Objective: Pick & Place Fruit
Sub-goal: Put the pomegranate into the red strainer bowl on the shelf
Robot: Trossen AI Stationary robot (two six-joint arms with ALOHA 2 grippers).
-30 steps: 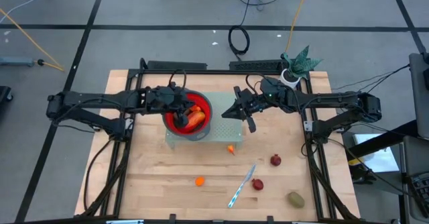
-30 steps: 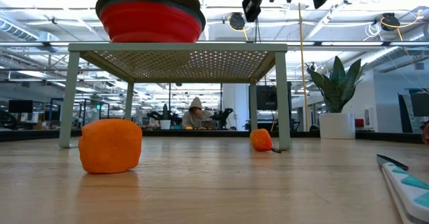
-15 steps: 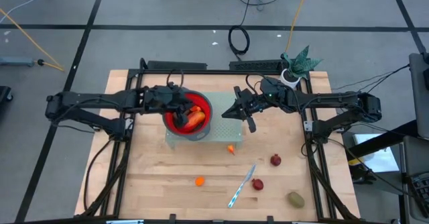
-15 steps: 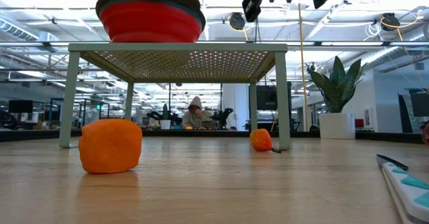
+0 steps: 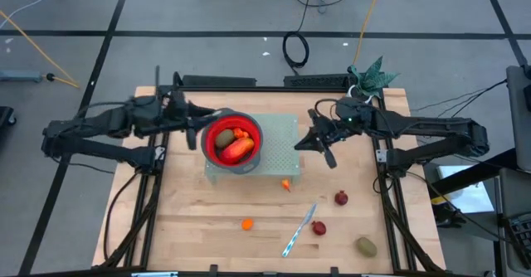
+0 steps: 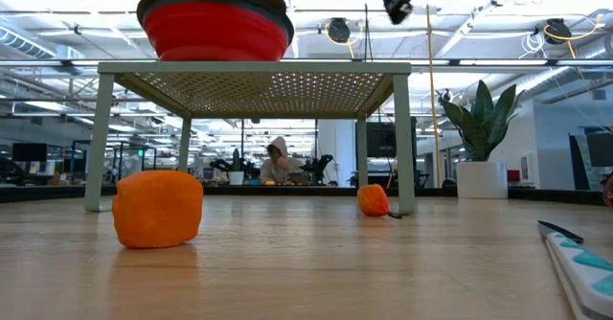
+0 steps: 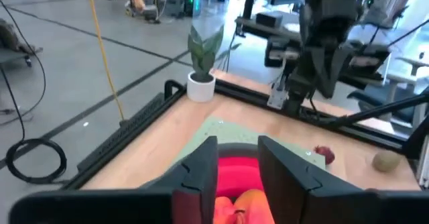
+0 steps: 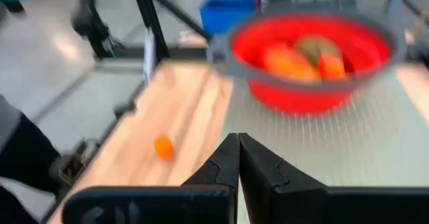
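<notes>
Fruit sorting, seen from above, left to right. My left gripper sits just beside the red bowl, its fingers parted with nothing between them. The bowl stands on a pale green perforated stand and holds several fruits, orange and olive-brown. I judge a drop into the bowl is just finished. My right gripper hangs over the stand's right edge, jaws shut on nothing. Loose on the wooden table are a small orange fruit, an orange piece by the stand's leg, two dark red fruits and an olive-brown fruit. Next I would need to reach down for one of these. A knife lies just beside the lower dark red fruit, which could hinder a grasp there.
</notes>
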